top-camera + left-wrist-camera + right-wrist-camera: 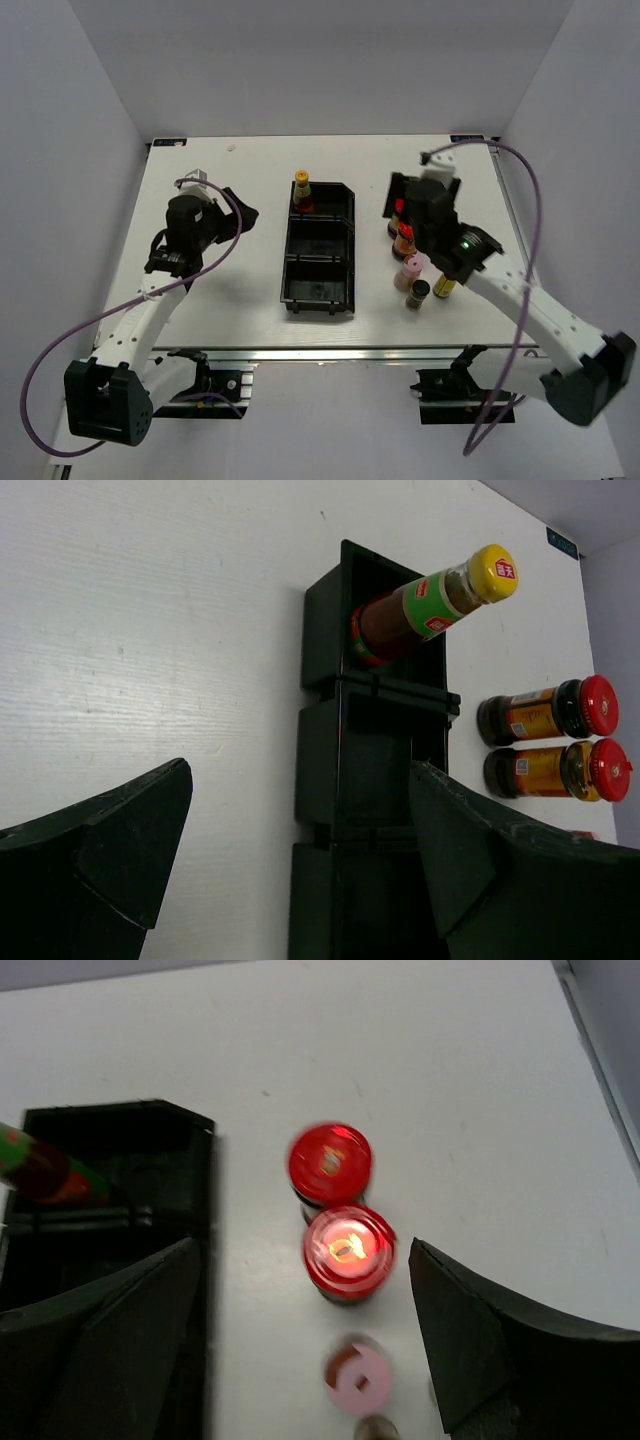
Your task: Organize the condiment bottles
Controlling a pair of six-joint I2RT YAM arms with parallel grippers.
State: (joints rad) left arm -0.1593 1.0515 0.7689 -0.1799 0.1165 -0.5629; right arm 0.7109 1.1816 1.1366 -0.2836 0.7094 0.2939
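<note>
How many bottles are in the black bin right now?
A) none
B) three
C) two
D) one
D: only the yellow-capped bottle stands in the black bin, in its far compartment. The other two compartments hold nothing, and the remaining bottles, such as the pink-capped one, stand on the table beside it.

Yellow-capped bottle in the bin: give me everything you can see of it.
The yellow-capped bottle is slim, with a bright yellow screw cap bearing a red mark, a short clear neck, a green label with a red patch, and a red band lower down. Its contents look dark reddish brown. It stands cap up in the end compartment of the black bin farthest from the arms, with its lower end in view inside the compartment. Only the bin is seen touching it.
</note>
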